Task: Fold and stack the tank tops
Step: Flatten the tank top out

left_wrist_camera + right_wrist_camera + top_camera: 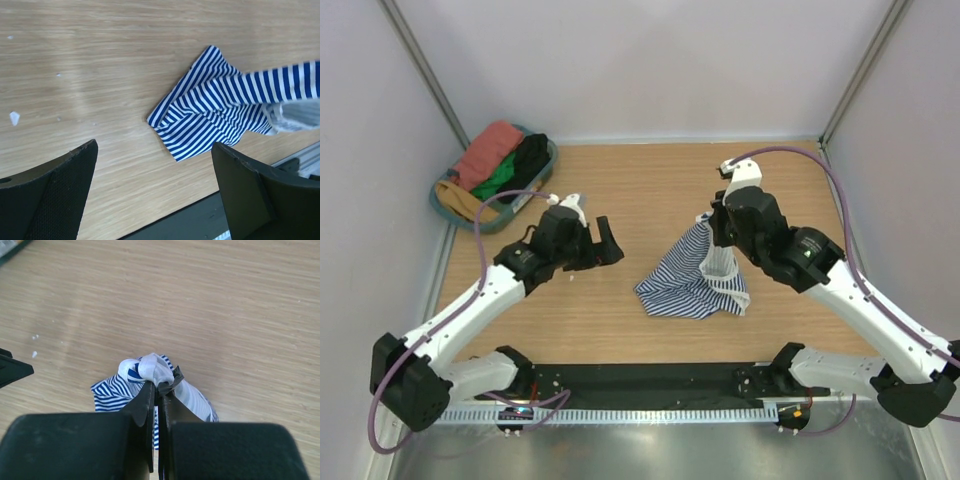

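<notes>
The navy-and-white striped tank top (692, 285) lies crumpled on the wooden table, with one end pulled up off the surface. My right gripper (713, 238) is shut on that raised end. In the right wrist view its fingertips (159, 388) pinch a bunch of white trim, and the striped cloth (111, 391) hangs below. My left gripper (604, 244) hovers to the left of the top, apart from it and open. In the left wrist view its gripper (155, 195) has only bare table between the fingers, and the striped top (215, 110) lies beyond them. A rust-red cloth (490, 150) sits in the basket.
A teal basket (441, 205) at the back left corner holds rust-red, green, black and mustard cloth. Pale walls enclose the table on three sides. A black rail (650, 378) runs along the near edge between the arm bases. Small white specks (14, 117) lie on the wood.
</notes>
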{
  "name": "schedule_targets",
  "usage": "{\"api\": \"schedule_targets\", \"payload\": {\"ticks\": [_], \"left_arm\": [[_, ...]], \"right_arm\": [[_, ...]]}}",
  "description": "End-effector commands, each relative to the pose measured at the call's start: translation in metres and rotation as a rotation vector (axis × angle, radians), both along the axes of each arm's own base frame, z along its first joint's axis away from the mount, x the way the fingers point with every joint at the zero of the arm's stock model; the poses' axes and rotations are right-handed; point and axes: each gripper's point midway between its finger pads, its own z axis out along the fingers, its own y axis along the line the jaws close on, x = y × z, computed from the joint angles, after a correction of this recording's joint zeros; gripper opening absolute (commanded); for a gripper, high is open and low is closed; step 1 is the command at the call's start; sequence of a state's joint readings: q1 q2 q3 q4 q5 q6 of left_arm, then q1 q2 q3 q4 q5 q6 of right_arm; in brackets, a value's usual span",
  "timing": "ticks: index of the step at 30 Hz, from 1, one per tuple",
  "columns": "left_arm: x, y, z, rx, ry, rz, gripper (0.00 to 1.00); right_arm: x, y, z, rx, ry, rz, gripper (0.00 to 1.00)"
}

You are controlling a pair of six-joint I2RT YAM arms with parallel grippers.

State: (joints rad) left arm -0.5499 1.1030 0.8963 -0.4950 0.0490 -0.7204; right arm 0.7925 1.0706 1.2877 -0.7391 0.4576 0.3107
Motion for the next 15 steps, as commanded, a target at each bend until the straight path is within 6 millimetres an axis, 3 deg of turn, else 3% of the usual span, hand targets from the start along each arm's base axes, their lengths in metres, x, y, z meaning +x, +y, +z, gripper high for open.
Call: {"api": "schedule_targets", "payload": {"ticks": [1, 9, 11, 15], "left_arm": [[0.008, -0.024, -0.008, 0.062, -0.083, -0.072, 0.96], [0.014, -0.084, -0.046, 0.169, -0.061, -0.217, 0.95], [0.015, -0.092, -0.069, 0.205, -0.010, -0.239, 0.94], [0.012, -0.110, -0.089, 0.216, 0.029, -0.269, 0.92]], "right_arm": [[0.001, 0.004, -0.005, 0.005, 0.008, 0.034, 0.01], [0.004, 0.001, 0.007, 0.018, 0.000, 0.032, 0.01], [0.004, -0.004, 0.014, 0.020, -0.006, 0.023, 0.01], [0.007, -0.014, 0.029, 0.038, -0.024, -0.007, 0.01]]}}
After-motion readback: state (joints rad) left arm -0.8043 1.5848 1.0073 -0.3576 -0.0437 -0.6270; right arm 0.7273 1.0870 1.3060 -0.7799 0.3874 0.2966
